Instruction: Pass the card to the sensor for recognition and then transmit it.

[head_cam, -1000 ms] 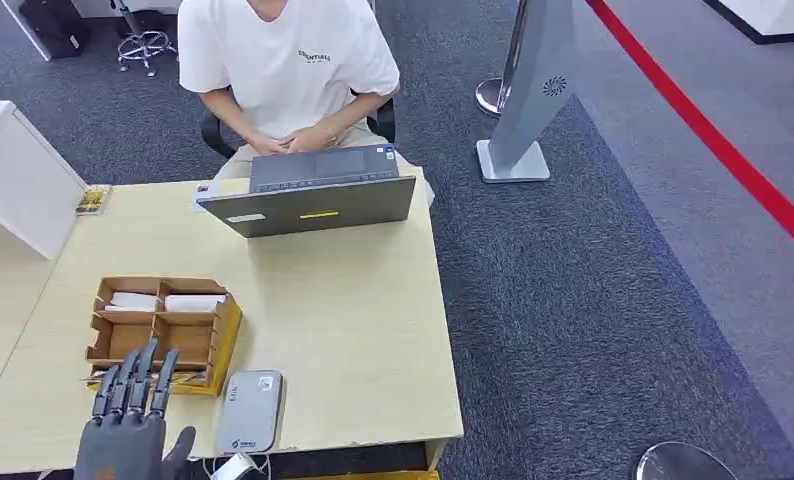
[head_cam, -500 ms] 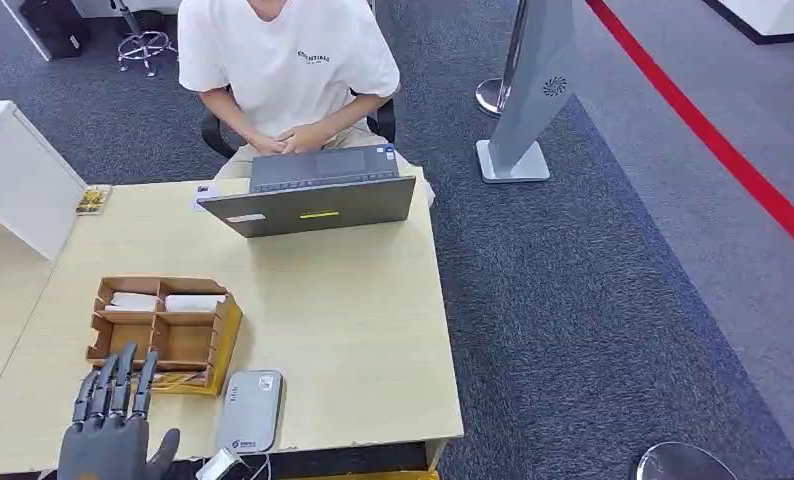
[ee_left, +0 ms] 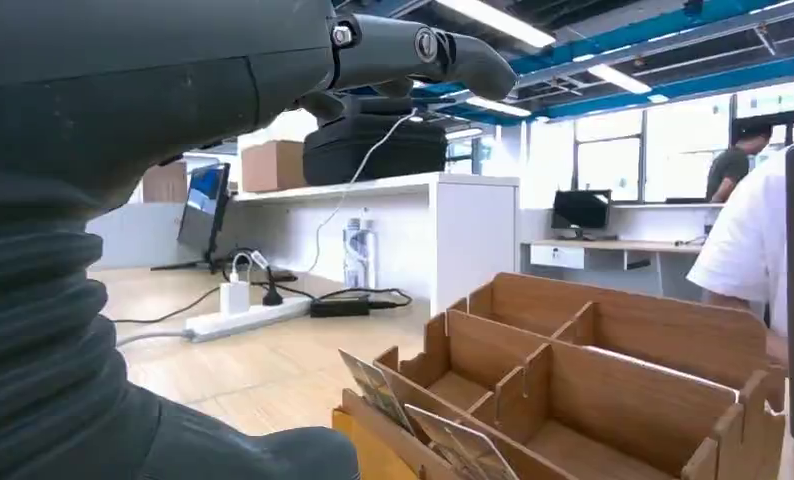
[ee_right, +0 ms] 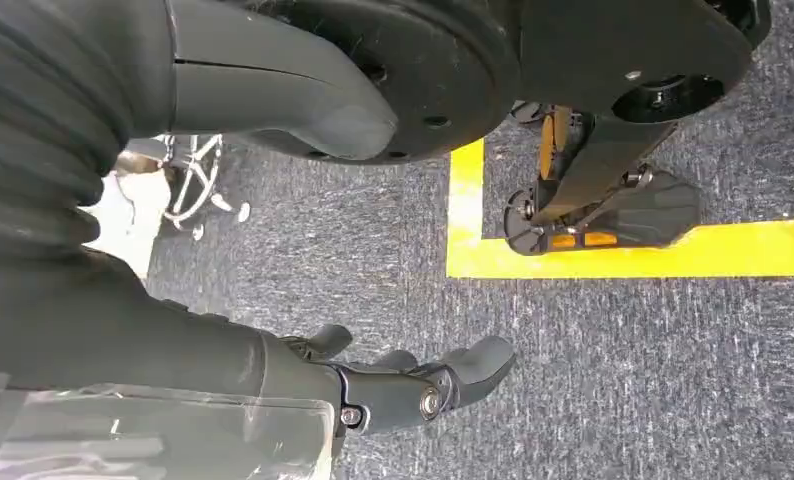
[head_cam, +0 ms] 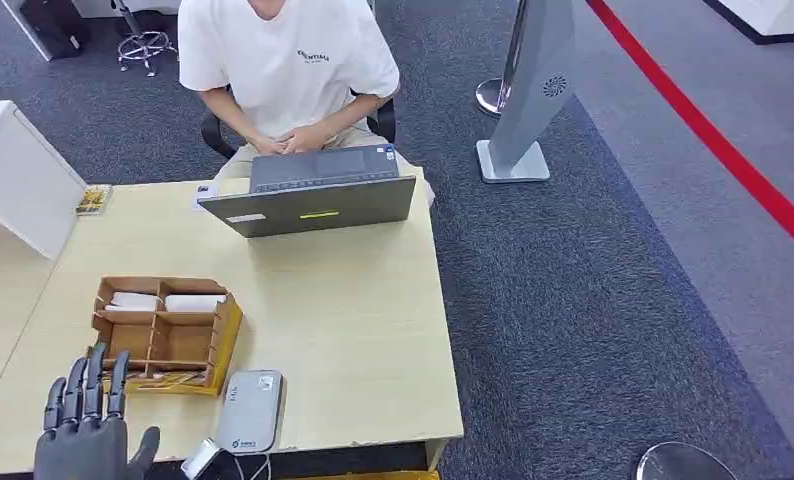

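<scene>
- At the lower left of the head view we see our left hand (head_cam: 83, 430), fingers straight and spread, holding nothing, over the near edge of the table (head_cam: 353, 330).
- Just right of it in that frame lies the grey sensor (head_cam: 250, 410), flat on the table.
- Just beyond the fingertips stands the wooden organizer (head_cam: 163, 330); the cards (head_cam: 158, 379) lean in its nearest row, apart from our hand. In the left wrist view the cards (ee_left: 413, 415) tilt in the front slot, below the fingers.
- Farther up the frame sits an open laptop (head_cam: 313, 195), with a person (head_cam: 288, 70) in a white shirt behind it.
- In the right wrist view our right hand (ee_right: 393, 385) hangs over grey carpet, fingers open and extended, nothing in them.
</scene>
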Controlling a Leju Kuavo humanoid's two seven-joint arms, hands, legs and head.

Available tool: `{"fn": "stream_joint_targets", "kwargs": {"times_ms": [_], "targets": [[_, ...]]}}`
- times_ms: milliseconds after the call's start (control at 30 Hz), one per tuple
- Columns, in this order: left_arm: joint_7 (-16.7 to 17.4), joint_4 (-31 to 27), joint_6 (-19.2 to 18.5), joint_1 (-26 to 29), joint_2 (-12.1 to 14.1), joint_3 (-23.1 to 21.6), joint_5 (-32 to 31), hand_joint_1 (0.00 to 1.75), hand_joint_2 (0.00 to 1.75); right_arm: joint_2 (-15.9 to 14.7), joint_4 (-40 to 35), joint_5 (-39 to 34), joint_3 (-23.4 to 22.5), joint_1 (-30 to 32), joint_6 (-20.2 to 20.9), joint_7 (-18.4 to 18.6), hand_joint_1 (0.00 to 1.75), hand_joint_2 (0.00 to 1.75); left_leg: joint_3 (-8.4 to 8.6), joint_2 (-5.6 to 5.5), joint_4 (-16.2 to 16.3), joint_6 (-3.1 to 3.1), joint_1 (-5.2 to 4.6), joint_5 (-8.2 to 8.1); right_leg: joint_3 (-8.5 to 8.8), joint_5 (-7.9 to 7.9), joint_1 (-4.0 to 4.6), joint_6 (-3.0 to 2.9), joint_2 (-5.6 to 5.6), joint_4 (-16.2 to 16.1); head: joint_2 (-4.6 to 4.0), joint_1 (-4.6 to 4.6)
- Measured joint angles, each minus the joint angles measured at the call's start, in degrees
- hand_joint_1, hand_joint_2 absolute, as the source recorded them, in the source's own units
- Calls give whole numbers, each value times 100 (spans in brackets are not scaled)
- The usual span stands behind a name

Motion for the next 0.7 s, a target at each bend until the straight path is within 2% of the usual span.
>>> {"fn": "stream_joint_targets", "kwargs": {"times_ms": [200, 300, 700], "targets": [[11, 13, 107, 19, -181, 251, -120, 0, 175, 0, 0, 83, 0, -1, -2, 17, 0, 175, 0, 0, 0, 0, 0, 0, 0, 0, 0, 0, 0, 0, 0, 0], [-129, 96, 109, -10, -297, 413, -120, 0, 175, 0, 0, 144, 9, -1, 2, 37, 0, 175, 0, 0, 0, 0, 0, 0, 0, 0, 0, 0, 0, 0, 0, 0], [-413, 743, 207, -321, -704, 697, -271, 0, 175, -2, 0, 315, 70, -7, 15, 70, 0, 175, 1, -1, 0, 0, 0, 0, 1, 0, 0, 0, -1, 0, 2, 0]]}}
